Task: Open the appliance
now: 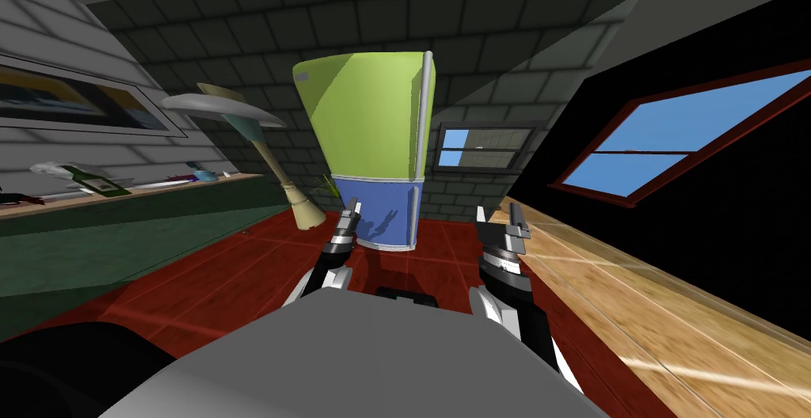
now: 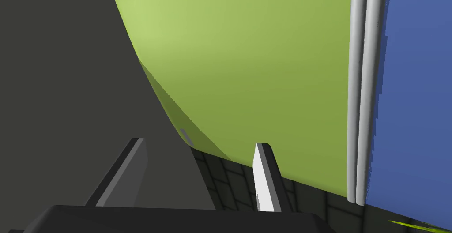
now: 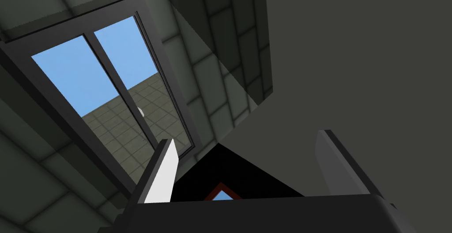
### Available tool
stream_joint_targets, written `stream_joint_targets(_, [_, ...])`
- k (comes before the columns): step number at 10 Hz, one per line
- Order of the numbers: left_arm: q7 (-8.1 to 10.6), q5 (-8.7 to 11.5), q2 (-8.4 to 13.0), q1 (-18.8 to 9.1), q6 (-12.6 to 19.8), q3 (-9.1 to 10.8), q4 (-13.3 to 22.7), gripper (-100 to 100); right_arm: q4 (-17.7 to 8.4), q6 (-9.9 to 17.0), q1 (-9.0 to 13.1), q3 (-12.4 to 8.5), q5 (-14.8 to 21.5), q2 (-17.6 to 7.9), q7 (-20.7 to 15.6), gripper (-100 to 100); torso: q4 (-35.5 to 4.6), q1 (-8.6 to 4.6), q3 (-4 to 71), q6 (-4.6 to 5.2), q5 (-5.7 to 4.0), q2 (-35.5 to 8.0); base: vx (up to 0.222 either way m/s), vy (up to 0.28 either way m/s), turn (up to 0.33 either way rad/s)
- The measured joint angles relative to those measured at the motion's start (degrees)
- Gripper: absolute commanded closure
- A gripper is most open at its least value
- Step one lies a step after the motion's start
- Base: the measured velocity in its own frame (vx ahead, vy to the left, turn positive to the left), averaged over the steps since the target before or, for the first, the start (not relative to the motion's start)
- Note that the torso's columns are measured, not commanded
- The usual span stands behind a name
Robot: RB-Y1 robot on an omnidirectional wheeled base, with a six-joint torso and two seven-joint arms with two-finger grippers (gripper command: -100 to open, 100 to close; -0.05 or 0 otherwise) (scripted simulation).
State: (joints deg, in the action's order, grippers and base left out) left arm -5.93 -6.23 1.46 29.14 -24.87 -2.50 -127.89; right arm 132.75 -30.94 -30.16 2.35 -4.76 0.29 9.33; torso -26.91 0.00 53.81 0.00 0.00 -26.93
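We face the fridge mid-frame, floor lamp left of it, window right, countertop lower right.

Fridge corner behind left claw

No word, brand or number can be read anywhere. The small grey badge on the fridge shows no legible letters.

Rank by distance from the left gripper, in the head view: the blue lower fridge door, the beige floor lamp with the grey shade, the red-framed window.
1. Blue lower fridge door, straight ahead of the left gripper.
2. Beige floor lamp, standing off to the gripper's left.
3. Red-framed window, far off on the right wall.
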Motion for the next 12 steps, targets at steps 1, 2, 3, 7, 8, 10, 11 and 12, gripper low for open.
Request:
stream_joint_targets(1, [0.00,0.00,0.00,0.00,0.00,0.00,0.00,0,0.00,0.00,0.00,0.00,0.00,0.00,0.00,0,-4.23,0.00,8.46,0.00,0.00,-4.23,0.000,0.000,0.000])
stream_joint_targets(2, [0.00,0.00,0.00,0.00,0.00,0.00,0.00,0,0.00,0.00,0.00,0.00,0.00,0.00,0.00,0,-8.46,0.00,16.92,0.00,0.00,-8.46,0.000,0.000,0.000])
stream_joint_targets(3, [0.00,0.00,0.00,0.00,0.00,0.00,0.00,-100,0.00,0.00,0.00,0.00,0.00,0.00,0.00,0,-12.69,0.00,25.38,0.00,0.00,-12.69,0.020,-0.018,-0.025])
stream_joint_targets(7, [0.70,0.66,4.68,-0.82,3.65,1.12,-0.99,-100,-0.03,0.01,-0.01,0.01,0.00,0.01,0.00,0,-15.34,-0.04,30.76,0.00,-0.01,-15.32,0.031,-0.048,-0.033])
stream_joint_targets(8, [0.93,0.87,5.90,-1.19,4.87,1.51,-1.25,-100,-0.03,0.01,-0.01,0.01,0.00,0.01,0.00,0,-15.36,-0.01,30.76,0.00,0.00,-15.35,0.048,-0.054,-0.037])
stream_joint_targets(10, [1.53,1.42,8.58,-1.86,7.79,2.46,-2.15,-100,-0.03,0.01,-0.01,0.01,0.00,0.01,0.00,0,-15.36,-0.02,30.78,0.00,0.00,-15.32,0.064,-0.066,-0.040])
stream_joint_targets(11, [1.88,1.75,10.05,-2.26,9.36,3.04,-2.66,-100,-0.03,0.00,-0.01,0.01,0.00,0.01,0.00,0,-15.35,-0.03,30.79,0.00,-0.01,-15.30,0.070,-0.064,-0.049])
stream_joint_targets(12, [2.23,2.06,11.51,-2.65,10.99,3.57,-3.30,-100,-0.03,0.00,-0.01,0.01,0.00,0.01,0.00,0,-15.36,0.00,30.78,0.00,0.00,-15.33,0.036,-0.044,-0.020])
